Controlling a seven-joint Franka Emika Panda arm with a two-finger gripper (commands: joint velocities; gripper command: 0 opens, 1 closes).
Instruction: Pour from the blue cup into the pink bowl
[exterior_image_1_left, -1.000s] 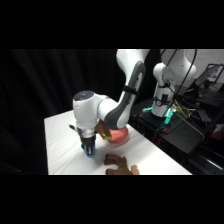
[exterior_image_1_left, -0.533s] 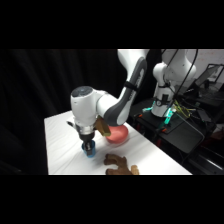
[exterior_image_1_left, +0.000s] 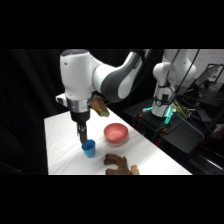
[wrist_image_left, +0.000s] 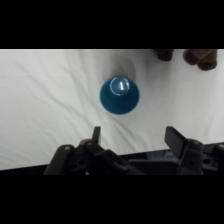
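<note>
The blue cup (exterior_image_1_left: 88, 148) stands upright on the white table, left of the pink bowl (exterior_image_1_left: 116, 133) and apart from it. My gripper (exterior_image_1_left: 82, 135) hangs well above the cup's height, off to one side of it. In the wrist view I look down into the blue cup (wrist_image_left: 119, 95), which lies ahead of my gripper (wrist_image_left: 135, 136) and not between the fingers. The gripper is open with nothing in it. The bowl is out of the wrist view.
A brown lumpy object (exterior_image_1_left: 120, 165) lies near the table's front edge, right of the cup, and shows at the wrist view's top right (wrist_image_left: 197, 56). A second white arm and dark equipment with a green light (exterior_image_1_left: 167, 115) stand beyond the table's right side.
The arm has risen and drawn slightly left, lifting the gripper from down at the cup to well above its height. The cup stays in place on the table.
</note>
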